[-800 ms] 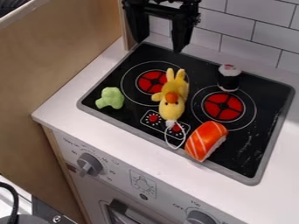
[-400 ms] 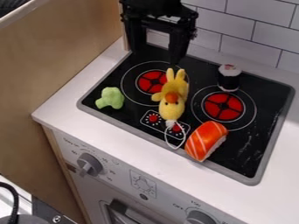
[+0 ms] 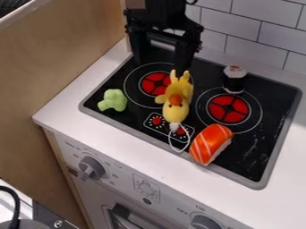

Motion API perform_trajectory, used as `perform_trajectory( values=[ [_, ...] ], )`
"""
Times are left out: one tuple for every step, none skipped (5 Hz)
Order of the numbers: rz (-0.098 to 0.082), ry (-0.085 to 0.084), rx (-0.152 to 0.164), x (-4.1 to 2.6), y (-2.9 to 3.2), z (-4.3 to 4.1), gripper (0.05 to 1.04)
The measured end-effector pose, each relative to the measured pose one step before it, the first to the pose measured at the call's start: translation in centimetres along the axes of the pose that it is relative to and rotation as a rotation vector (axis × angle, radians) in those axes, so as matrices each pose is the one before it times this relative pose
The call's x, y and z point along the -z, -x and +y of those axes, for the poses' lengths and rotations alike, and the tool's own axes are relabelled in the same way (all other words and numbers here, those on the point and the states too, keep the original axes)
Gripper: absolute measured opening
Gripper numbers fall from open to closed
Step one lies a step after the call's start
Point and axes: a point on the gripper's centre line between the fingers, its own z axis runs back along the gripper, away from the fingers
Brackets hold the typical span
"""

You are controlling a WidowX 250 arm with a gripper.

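Fuzzy yellow plush bird (image 3: 176, 100) with a white string loop, lying mid-cooktop (image 3: 251, 155); the black pincer (image 3: 160, 65) hangs over its far end, spread wide. Lumpy green broccoli (image 3: 113, 100) and smooth, white-striped orange sushi (image 3: 211, 143) flank it.

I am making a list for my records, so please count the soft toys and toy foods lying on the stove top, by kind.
Yellow bird toy: 1
Green broccoli-like piece: 1
Orange-topped sushi piece: 1
Black-and-white sushi roll: 1
Total: 4
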Motion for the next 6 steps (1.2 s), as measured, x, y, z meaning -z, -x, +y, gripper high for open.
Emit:
perform_trajectory(
  values=[
    [-0.0475, 0.0025, -0.0666, 1.641, 0.131, -0.428, 0.999],
    [-0.0166, -0.0204, -0.0257, 1.660, 0.578, -0.012, 1.000],
    [-0.0225, -0.0083, -0.0377, 1.393, 0.352, -0.212, 0.999],
    [0.0215, -0.0056, 0.0020, 1.776, 0.281, -0.410, 0.999],
    [0.0016, 0.0005, 0.0006, 0.523, -0.350, -0.147, 1.000],
    [-0.0368, 0.0136, 0.0101, 0.192, -0.639, -0.622, 0.976]
  ],
)
